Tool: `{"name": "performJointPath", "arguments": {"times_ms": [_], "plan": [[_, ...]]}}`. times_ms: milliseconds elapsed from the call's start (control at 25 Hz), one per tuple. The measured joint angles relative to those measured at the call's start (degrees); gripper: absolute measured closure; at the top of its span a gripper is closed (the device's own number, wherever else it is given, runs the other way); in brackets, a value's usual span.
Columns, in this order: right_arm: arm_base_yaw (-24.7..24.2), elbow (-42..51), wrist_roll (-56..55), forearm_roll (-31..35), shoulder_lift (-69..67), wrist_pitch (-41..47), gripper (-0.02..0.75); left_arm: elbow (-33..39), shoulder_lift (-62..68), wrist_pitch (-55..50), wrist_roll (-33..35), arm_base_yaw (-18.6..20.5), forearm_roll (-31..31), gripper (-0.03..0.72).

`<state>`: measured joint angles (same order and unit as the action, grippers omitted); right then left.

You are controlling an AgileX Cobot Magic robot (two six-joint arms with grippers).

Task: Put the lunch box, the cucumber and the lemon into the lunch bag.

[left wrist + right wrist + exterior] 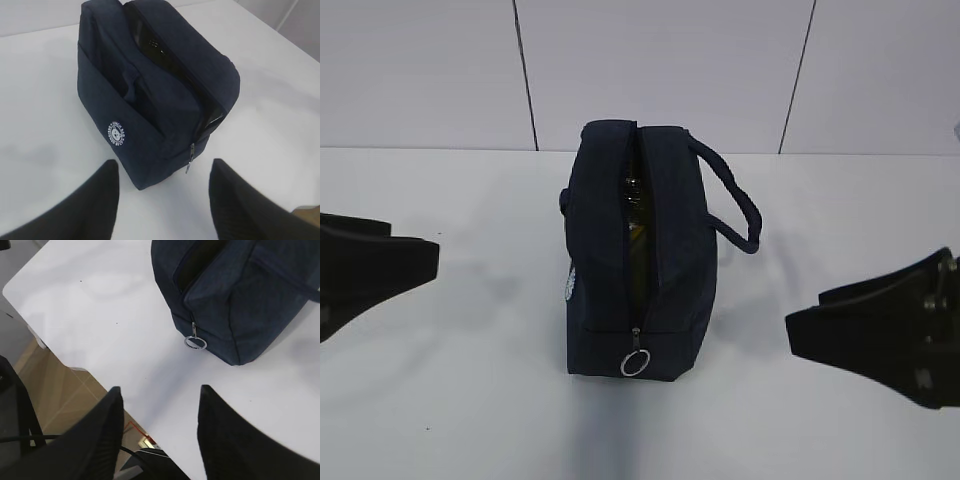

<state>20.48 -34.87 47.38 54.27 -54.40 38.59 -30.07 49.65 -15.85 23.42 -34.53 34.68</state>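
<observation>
A: A large dark navy fabric lunch bag (pixel 640 255) stands upright at the centre of the white tabletop (pixel 460 400), its narrow end facing the exterior camera and its top zipper parted along the full length.

B: And the contents?

A: Through the gap, a glossy dark green shape, apparently the cucumber (pixel 634 215), shows inside; below it a dull yellowish patch that I cannot identify. The rest of the interior is too dark to read.

B: Where is the pull?

A: The metal ring pull (pixel 634 362) hangs at the bag's 6 o'clock end, low on the near face. One looped navy handle (pixel 735 205) droops toward 3 o'clock; a small white round logo (pixel 117 135) sits on the side facing 9 o'clock.

B: The arms?

A: The black left tool (pixel 162 192) hovers at 9 o'clock from the bag, jaws spread, gripping nothing, well apart from the fabric. The black right tool (pixel 160 425) sits at 3 o'clock, also spread and empty, over the tabletop's near edge, the ring pull ahead of it.
</observation>
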Motion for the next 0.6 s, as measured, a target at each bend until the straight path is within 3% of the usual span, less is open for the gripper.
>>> {"name": "performJointPath", "arguments": {"times_ms": [280,600], "plan": [[0.0,9.77,15.57,19.55,0.0,-5.63,0.351,0.0,12.69,9.83,0.12,-6.53,0.15,0.283],[0.0,15.19,29.63,34.8,0.13,-12.05,0.35,0.0,26.71,22.22,0.12,-13.72,0.67,0.284]]}}
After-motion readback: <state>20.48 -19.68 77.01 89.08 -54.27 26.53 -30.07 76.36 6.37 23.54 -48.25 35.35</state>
